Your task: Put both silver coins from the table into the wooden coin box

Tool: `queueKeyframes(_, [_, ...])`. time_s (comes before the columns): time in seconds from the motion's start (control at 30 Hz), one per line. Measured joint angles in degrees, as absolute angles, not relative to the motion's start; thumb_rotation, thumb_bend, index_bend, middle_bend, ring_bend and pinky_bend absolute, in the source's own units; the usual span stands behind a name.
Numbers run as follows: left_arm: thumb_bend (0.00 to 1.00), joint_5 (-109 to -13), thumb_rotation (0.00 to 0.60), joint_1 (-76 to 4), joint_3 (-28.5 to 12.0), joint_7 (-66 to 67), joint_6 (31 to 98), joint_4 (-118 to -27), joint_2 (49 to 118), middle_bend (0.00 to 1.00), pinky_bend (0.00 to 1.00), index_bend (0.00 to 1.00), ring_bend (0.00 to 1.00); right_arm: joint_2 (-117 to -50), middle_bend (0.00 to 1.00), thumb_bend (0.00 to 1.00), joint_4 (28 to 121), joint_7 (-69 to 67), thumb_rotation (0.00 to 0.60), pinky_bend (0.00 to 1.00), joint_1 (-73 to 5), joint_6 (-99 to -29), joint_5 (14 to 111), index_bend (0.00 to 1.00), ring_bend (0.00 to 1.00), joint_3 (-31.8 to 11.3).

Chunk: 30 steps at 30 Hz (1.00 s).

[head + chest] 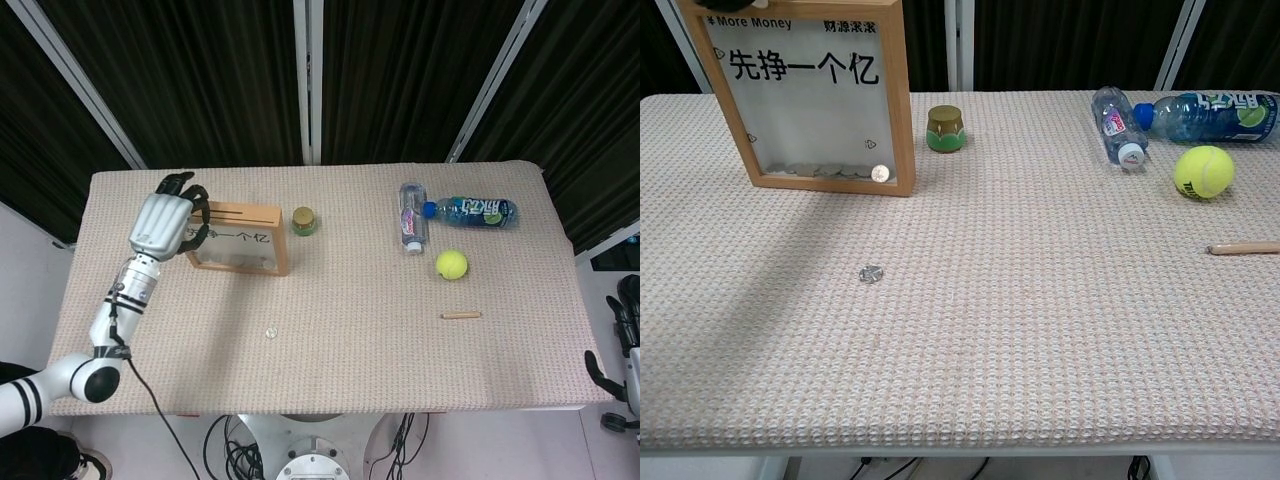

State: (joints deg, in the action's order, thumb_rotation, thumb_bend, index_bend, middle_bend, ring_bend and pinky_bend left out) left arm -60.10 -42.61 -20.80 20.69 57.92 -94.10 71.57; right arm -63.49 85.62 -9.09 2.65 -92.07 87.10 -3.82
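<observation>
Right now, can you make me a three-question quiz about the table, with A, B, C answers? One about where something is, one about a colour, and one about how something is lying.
1. Where is the loose coin?
A. on the cloth in front of the wooden box
B. on top of the ball
C. between the two bottles

2. What colour is the ball?
A. red
B. yellow-green
C. blue

3. How are the two bottles?
A. standing up
B. lying on their sides
C. stacked on the box

Answers:
1. A, the coin lies alone on the table, nearer the camera than the wooden box.
2. B, the tennis ball is plainly yellow-green.
3. B, the small bottle and the blue bottle both lie flat on the table.
</observation>
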Motion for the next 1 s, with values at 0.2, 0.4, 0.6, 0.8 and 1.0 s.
queueKeyframes(0.2, [0.43, -56.66, 0.600, -44.08, -21.67, 20.17, 57.79, -93.60, 72.05, 0.29, 0.14, 0.61, 0.09, -63.73, 0.00, 0.33, 85.11, -9.20, 0.600, 0.00, 2.59, -92.05, 86.93, 0.00, 0.00, -3.99])
queueKeyframes(0.4, [0.43, -55.48, 0.600, -44.94, -21.80, 20.40, 58.78, -94.46, 71.67, 0.29, 0.14, 0.61, 0.09, -63.81, 0.00, 0.33, 84.94, -9.15, 0.600, 0.00, 2.48, -91.75, 86.74, 0.00, 0.00, -4.03])
queueKeyframes(0.6, [0.43, -53.94, 0.600, -46.01, -21.02, 21.08, 58.42, -94.01, 71.94, 0.29, 0.14, 0.61, 0.09, -63.97, 0.00, 0.33, 84.82, -9.14, 0.600, 0.00, 2.41, -91.65, 86.71, 0.00, 0.00, -4.05])
queueKeyframes(0.8, [0.43, -53.24, 0.600, -46.70, -20.20, 21.42, 58.44, -93.65, 72.31, 0.29, 0.14, 0.61, 0.09, -63.90, 0.00, 0.33, 84.49, -9.64, 0.600, 0.00, 2.57, -91.71, 86.30, 0.00, 0.00, -4.18])
queueKeyframes(1.0, [0.43, -52.48, 0.600, -47.21, -19.69, 21.76, 58.71, -93.61, 72.38, 0.29, 0.14, 0.61, 0.09, -63.85, 0.00, 0.33, 84.36, -9.89, 0.600, 0.00, 2.59, -91.59, 86.21, 0.00, 0.00, -4.20])
